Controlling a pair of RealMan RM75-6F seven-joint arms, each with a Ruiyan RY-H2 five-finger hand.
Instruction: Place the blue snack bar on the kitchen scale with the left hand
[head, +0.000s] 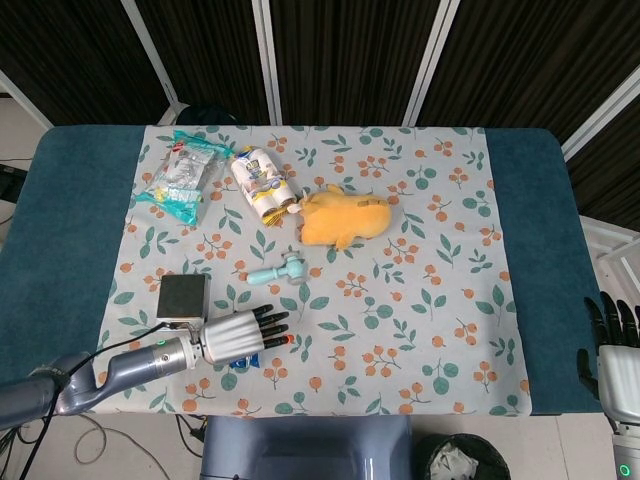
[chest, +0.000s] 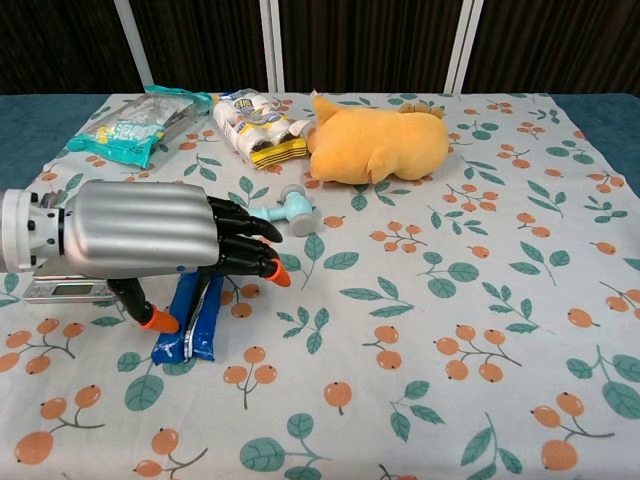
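Observation:
The blue snack bar (chest: 195, 318) lies flat on the cloth, partly hidden under my left hand (chest: 170, 245). That hand hovers right over it with fingers stretched out to the right and the thumb hanging down beside the bar's left edge; nothing is held. From the head view the left hand (head: 240, 334) covers most of the snack bar (head: 243, 361). The kitchen scale (head: 183, 296) is a small dark square just behind and to the left of the hand. My right hand (head: 612, 345) rests off the table at the lower right, fingers apart.
A teal toy hammer (chest: 285, 211) lies just behind the left hand's fingertips. Farther back are a yellow plush toy (chest: 375, 140), a snack pack (chest: 257, 125) and a clear packet with teal ends (chest: 135, 118). The floral cloth (chest: 450, 300) covers the table.

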